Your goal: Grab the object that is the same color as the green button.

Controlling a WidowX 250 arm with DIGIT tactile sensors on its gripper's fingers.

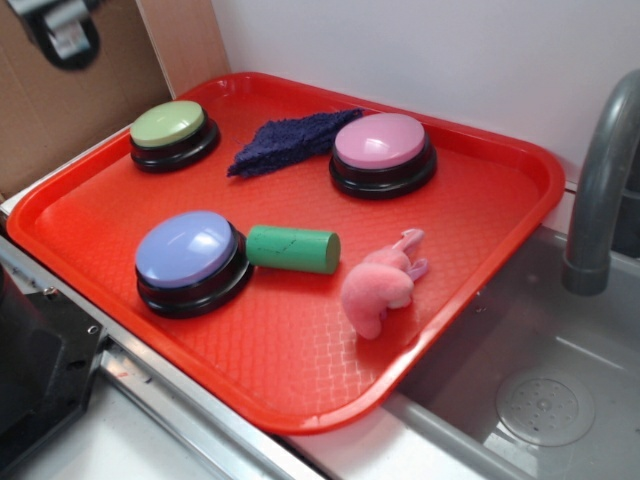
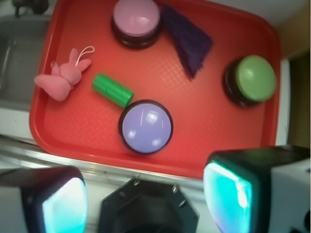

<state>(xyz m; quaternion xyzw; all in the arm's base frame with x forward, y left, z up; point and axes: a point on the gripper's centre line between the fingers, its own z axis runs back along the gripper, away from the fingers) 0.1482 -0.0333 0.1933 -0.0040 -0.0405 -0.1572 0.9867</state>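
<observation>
Gripper (image 2: 146, 199) showing only as two blurred fingers at wrist view's bottom edge, bases cut off. In exterior view, arm (image 1: 60, 28) blurring at top-left corner, mostly out of frame. Faucet (image 1: 600, 180) running off right edge. Blue-lavender button (image 1: 192, 262) close against green cylinder's (image 1: 293, 249) one end. Cylinder's scratches too faint to read.

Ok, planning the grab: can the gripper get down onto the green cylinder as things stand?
Probably yes. The green cylinder lies on its side with nothing over it, and the gripper is open, high above the tray. One end sits close against the blue-lavender button, so closing across its width looks safest.
</observation>
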